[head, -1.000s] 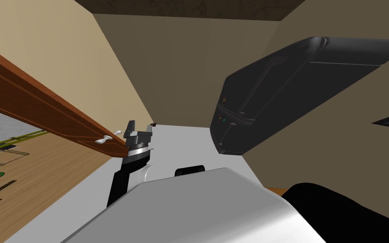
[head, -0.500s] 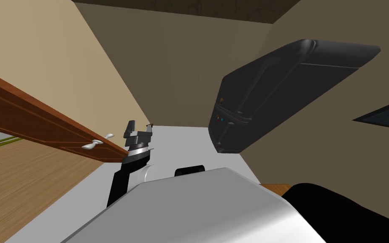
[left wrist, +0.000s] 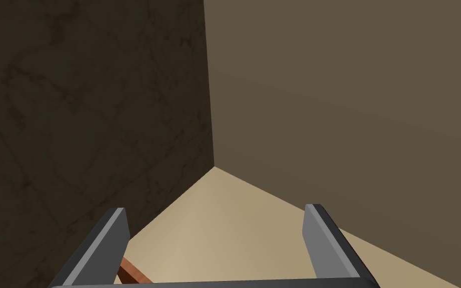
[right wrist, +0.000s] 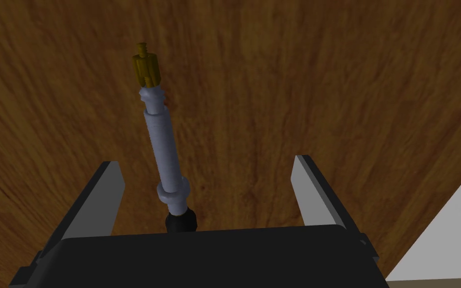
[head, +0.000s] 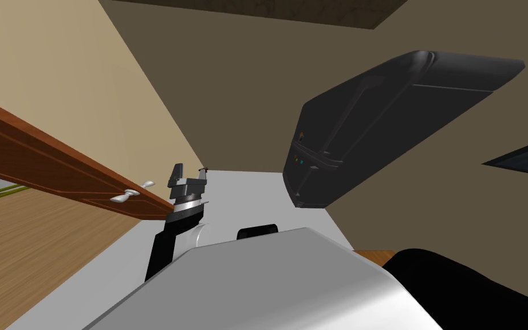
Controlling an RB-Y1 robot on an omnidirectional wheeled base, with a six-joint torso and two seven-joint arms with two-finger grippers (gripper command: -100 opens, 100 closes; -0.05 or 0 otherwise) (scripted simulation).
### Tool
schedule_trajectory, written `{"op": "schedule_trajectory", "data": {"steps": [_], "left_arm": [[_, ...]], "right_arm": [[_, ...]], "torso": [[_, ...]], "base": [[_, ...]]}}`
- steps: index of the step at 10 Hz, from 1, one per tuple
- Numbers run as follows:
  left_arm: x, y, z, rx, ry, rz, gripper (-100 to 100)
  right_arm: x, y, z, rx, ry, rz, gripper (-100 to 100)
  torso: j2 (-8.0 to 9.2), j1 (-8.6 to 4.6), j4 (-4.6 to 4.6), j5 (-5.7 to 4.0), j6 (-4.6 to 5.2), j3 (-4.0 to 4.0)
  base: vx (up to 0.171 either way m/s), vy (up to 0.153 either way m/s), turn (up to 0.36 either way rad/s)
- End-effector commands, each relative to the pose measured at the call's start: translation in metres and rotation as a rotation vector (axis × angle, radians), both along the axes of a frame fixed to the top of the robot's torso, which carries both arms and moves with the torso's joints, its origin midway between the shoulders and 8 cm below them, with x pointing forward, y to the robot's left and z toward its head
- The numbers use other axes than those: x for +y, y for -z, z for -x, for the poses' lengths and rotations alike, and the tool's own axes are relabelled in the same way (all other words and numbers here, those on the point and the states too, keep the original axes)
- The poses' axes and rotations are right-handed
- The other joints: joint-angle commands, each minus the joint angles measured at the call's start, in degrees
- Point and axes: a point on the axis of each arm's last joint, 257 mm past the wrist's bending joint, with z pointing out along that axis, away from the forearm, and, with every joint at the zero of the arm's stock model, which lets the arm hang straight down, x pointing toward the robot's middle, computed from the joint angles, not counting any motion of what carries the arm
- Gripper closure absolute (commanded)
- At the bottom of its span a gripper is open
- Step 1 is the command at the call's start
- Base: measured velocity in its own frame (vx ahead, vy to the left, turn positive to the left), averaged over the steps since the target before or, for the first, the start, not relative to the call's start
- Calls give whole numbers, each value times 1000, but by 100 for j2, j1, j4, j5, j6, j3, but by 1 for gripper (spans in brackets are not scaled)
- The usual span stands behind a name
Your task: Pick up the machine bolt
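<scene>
The right gripper [right wrist: 208, 162] hung released around the grey bolt [right wrist: 162, 140], which lay on a wooden surface [right wrist: 324, 75]. The left gripper [head: 189, 173] was released too.

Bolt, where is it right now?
In the right wrist view, the bolt lies on the brown wooden surface, its near end between the open fingers of the right gripper, untouched.

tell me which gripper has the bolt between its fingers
The right gripper: the grey, yellow-tipped machine bolt sits between its open fingers, touching neither, against a brown wooden surface. The left gripper is open too, with nothing between its fingers.
</scene>
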Motion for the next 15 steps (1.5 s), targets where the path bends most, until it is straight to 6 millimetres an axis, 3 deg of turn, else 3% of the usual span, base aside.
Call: {"op": "schedule_trajectory", "data": {"steps": [1, 3, 4, 5, 6, 8, 9, 12, 14, 15], "left_arm": [[0, 0, 0, 0, 0, 0, 0], [0, 0, 0, 0, 0, 0, 0], [0, 0, 0, 0, 0, 0, 0], [0, 0, 0, 0, 0, 0, 0], [0, 0, 0, 0, 0, 0, 0], [0, 0, 0, 0, 0, 0, 0], [0, 0, 0, 0, 0, 0, 0], [0, 0, 0, 0, 0, 0, 0], [0, 0, 0, 0, 0, 0, 0], [0, 0, 0, 0, 0, 0, 0]], "right_arm": [[0, 0, 0, 0, 0, 0, -100], [0, 0, 0, 0, 0, 0, -100], [-10, 5, -12, -19, -35, 2, -100], [-13, 4, -8, -10, -34, 8, -100], [-21, 9, -23, -32, -65, 6, -100], [-25, 8, -16, -18, -67, 15, -100], [-29, 14, -35, -46, -102, 4, -100], [-37, 11, -24, -23, -99, 20, -100], [-50, 19, -52, -58, -145, 9, -100], [-57, 17, -40, -30, -158, 22, -100]], "torso": [[0, 0, 0, 0, 0, 0], [-2, 0, -1, 0, 0, -1], [0, 0, 0, 0, -1, 0], [-2, -8, 8, -18, 3, 3], [3, -20, 11, -24, 2, 7], [5, -30, 18, -34, -2, 12], [11, -41, 21, -37, -5, 16], [15, -52, 32, -55, -8, 24], [20, -72, 42, -77, -5, 31], [17, -78, 48, -90, -6, 33]], "base": [[7, 1, -22], [1, 0, -4], [23, 10, -153], [34, 23, -132], [39, 29, -177], [25, 16, -35], [28, 12, -171], [16, 10, -25], [32, 19, -228], [46, 33, -97]]}}
